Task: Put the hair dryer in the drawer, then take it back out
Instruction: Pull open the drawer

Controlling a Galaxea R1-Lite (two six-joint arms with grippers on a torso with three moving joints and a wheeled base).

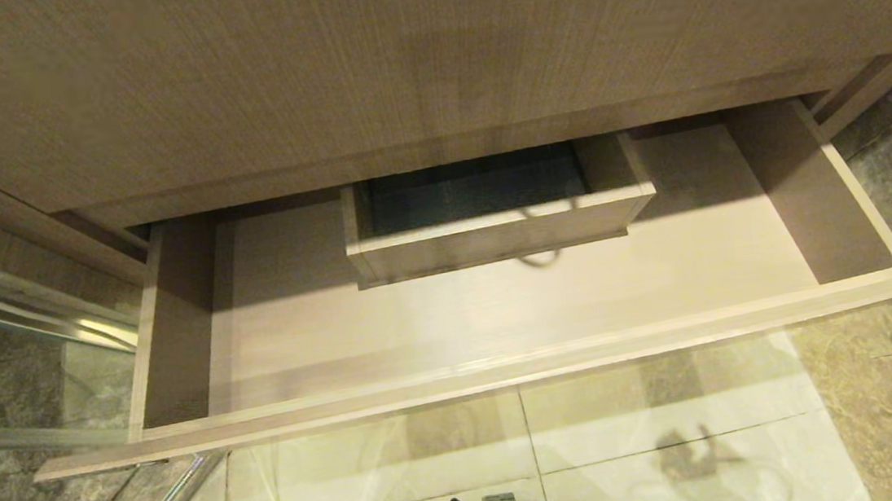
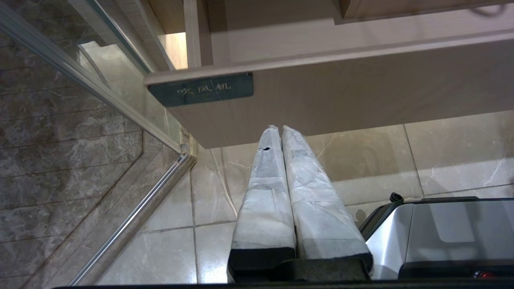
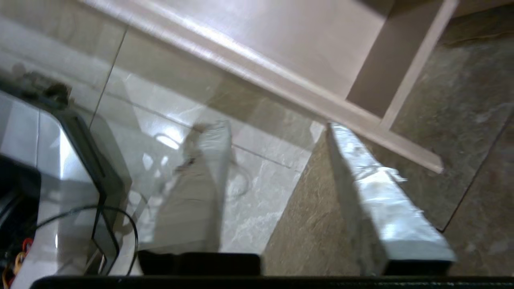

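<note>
A: Wood-grain drawer [image 1: 502,319] pulled wide open under a taller wood panel [image 1: 395,59], seen from the head camera. Its pale floor shows no hair dryer, and none of the three views shows one.

B: Anything inside at all?

A: A boxed cutout [image 1: 492,221] at the rear centre, dark within. Below the drawer front lies glossy tile floor [image 1: 635,429], with a glass partition [image 1: 29,340] on the robot's left.

B: And the arms?

A: Neither reaches the head view. Left gripper [image 2: 276,130] hangs low in front of the drawer's front, its wrapped fingers [image 2: 265,192] pressed together, holding nothing. A dark label [image 2: 202,89] sits on the drawer front just above it.

B: The right one?

A: Right gripper [image 3: 277,128] is over the floor near the drawer's right front corner, fingers [image 3: 377,192] parted with a clear gap, nothing between them. That view is smeared, so the gap's width is perhaps moderate.
</note>
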